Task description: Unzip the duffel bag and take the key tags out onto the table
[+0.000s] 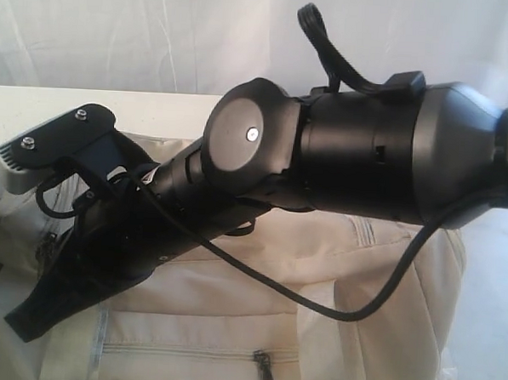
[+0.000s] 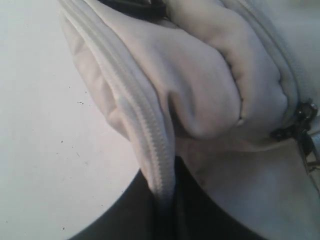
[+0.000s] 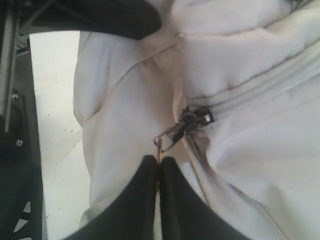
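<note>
The right claw (image 3: pixel 160 162) clenches the zip pull (image 3: pixel 174 133) at its tips; the left claw (image 2: pixel 166 182) seemingly pinches the bag (image 2: pixel 210 90).

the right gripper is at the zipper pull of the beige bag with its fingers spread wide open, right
Not quite. The right gripper is at the zipper pull of the duffel bag, but its fingers are not spread: they are closed together, pinching the tip of the pull. The right wrist view shows this.
</note>
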Action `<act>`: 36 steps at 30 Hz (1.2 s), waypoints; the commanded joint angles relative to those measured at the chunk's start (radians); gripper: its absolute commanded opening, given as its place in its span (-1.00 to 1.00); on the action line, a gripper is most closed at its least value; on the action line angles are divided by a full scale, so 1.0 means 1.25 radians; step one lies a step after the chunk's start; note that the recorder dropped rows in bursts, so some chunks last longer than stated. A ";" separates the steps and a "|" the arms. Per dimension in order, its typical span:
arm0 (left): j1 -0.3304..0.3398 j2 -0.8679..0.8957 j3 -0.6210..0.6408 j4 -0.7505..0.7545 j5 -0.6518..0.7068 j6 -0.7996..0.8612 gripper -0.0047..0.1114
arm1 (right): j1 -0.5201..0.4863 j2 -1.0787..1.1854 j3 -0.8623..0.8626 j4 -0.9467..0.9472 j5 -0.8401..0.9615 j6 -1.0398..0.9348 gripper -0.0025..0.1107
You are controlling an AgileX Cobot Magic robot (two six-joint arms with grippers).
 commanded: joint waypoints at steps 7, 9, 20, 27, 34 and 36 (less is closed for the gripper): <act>0.004 -0.011 0.001 0.017 0.018 0.003 -0.92 | -0.003 -0.009 -0.006 -0.011 -0.055 0.003 -0.96; 0.004 -0.011 0.001 0.017 0.023 0.003 -0.92 | -0.003 -0.014 -0.006 -0.011 -0.090 0.006 -0.96; 0.004 -0.011 0.001 0.000 0.041 0.005 -0.92 | -0.066 -0.021 -0.063 -0.011 -0.123 0.013 -0.96; 0.004 -0.011 0.001 -0.036 0.041 0.022 -0.92 | -0.081 -0.011 -0.084 -0.011 -0.154 0.010 -0.96; 0.004 -0.011 0.001 -0.080 0.044 0.056 -0.92 | -0.081 0.043 -0.141 -0.017 -0.174 0.008 -0.96; 0.004 -0.011 0.001 -0.080 0.052 0.059 -0.92 | -0.081 0.066 -0.162 -0.025 -0.174 0.008 -0.96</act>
